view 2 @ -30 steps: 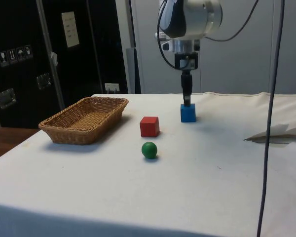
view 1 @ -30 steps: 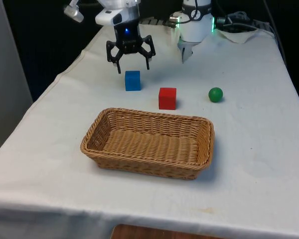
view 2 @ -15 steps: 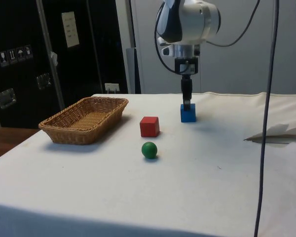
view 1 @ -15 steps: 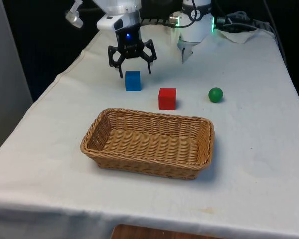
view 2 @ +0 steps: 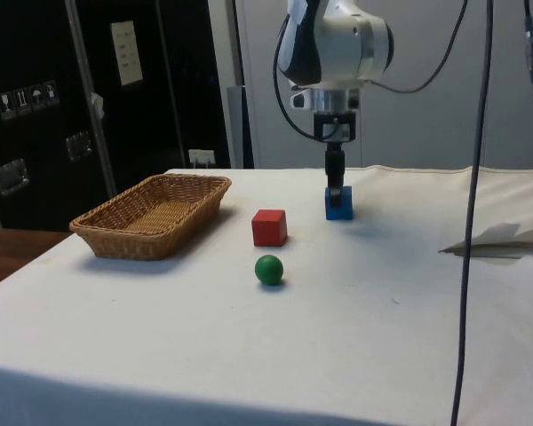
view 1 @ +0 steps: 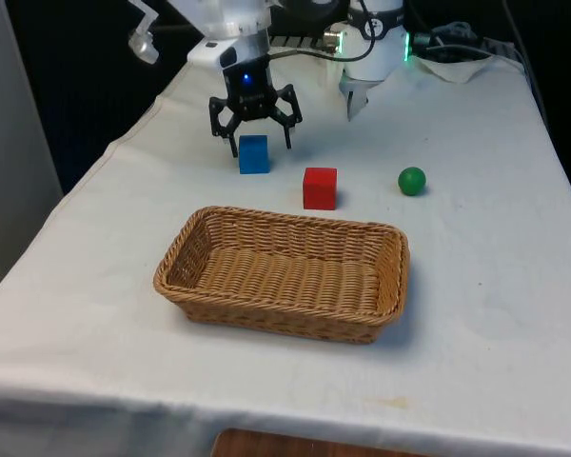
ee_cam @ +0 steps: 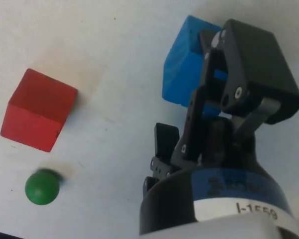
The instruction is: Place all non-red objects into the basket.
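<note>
The hand (view 1: 254, 145) is seen lowered over the blue cube (view 1: 253, 154), its fingers spread wide so that one stands to each side of the cube — nothing is gripped between them. In the side view the hand (view 2: 338, 197) is seen reaching down to the top of the blue cube (view 2: 338, 206), which rests on the white-clothed surface (view 1: 476, 286). The red cube (view 1: 320, 188) lies just beside the blue one, toward the front view's right, and the green ball (view 1: 411, 181) sits further to that side, apart from both. The wicker basket (view 1: 284, 271) stands nearer the camera in the front view — nothing is seen lying in it. In the wrist view the blue cube (ee_cam: 185, 67) is partly covered by one finger (ee_cam: 249, 64), with the red cube (ee_cam: 37, 109) and the green ball (ee_cam: 42, 187) off to the side
</note>
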Robot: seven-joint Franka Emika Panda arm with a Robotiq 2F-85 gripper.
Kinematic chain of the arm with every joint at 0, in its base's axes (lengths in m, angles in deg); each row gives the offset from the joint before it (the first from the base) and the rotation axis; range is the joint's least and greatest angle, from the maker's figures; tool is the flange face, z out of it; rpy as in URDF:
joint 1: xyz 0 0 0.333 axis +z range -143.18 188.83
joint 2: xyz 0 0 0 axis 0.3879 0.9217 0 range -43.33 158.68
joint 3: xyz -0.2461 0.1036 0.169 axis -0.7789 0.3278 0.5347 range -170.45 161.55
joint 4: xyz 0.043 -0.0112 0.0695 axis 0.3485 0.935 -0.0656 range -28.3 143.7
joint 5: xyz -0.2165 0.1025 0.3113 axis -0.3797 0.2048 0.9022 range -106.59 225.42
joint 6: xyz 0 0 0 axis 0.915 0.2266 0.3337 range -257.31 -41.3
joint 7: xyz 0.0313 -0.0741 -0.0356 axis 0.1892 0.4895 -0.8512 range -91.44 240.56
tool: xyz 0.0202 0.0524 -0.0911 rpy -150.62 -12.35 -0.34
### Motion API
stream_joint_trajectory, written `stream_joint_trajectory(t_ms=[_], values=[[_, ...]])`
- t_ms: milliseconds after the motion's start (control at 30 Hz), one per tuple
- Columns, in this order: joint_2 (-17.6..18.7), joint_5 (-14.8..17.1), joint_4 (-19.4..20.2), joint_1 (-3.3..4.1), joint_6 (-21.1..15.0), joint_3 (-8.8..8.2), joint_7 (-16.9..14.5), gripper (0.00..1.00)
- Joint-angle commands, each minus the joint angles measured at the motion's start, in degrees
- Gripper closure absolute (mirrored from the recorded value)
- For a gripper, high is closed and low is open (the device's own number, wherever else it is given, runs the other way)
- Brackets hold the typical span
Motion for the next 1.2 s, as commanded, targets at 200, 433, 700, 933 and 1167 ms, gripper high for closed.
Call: stream_joint_trajectory(t_ms=[200,433,700,933,1167], values=[[1.0,3.6,-0.4,-0.46,-0.5,0.97,-2.3,0.00],[1.4,4.1,-0.5,-0.46,-0.5,1.03,-2.8,0.65],[1.4,3.1,-0.4,0.00,0.0,0.40,-1.9,0.96],[0.4,2.5,-0.6,0.34,0.2,-0.29,-0.9,0.96],[-1.8,0.3,-0.9,0.74,0.6,-1.32,2.2,0.96]])
